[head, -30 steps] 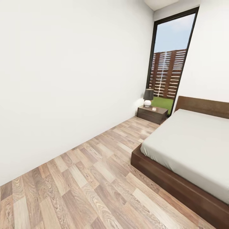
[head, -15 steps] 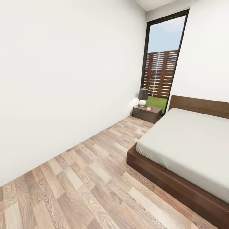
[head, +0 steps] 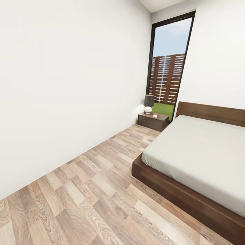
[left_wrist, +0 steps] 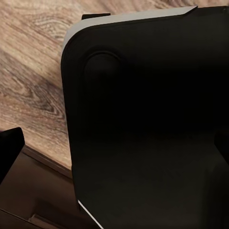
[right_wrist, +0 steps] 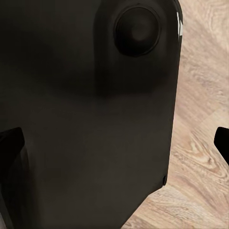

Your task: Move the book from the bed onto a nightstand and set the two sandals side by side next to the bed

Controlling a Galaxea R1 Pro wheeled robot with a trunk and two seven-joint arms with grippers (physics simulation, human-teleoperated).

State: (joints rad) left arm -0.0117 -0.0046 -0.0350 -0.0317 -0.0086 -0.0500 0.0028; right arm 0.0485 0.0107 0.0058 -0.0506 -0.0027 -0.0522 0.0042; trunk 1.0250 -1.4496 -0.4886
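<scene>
The bed (head: 204, 160) is seen at the right, its grey mattress bare. A nightstand (head: 153, 121) is set at the far wall beside it, topped by a lamp (head: 148, 103). A tall window (head: 168, 64) is framed behind.

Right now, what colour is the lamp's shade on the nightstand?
Dark grey, nearly black, over a white round base; the lamp on the nightstand shows best in the head view.
</scene>
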